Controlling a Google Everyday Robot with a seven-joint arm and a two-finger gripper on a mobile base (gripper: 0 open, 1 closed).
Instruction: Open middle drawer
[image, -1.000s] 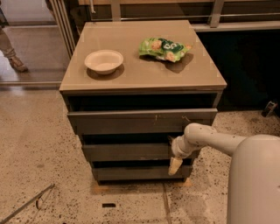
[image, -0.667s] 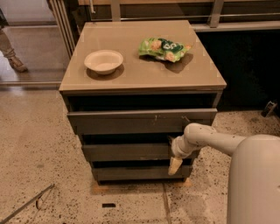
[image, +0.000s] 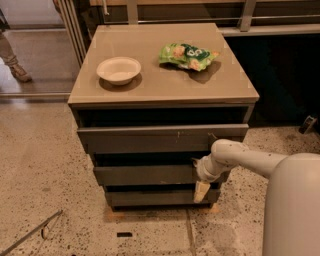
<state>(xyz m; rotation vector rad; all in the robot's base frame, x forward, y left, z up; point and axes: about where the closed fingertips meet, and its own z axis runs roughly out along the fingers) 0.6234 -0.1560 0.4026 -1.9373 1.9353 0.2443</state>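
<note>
Middle drawer (image: 150, 175) of three has one gripper (image: 202, 192) at its right end, grasp unclear.

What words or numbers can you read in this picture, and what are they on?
On the snack bag: there is print on the green wrapper, but it is too blurred to read.
On the bowl: no words.
On the middle drawer: no words or numbers.
On the gripper, which hangs by that drawer's right end: no label to read.
</note>
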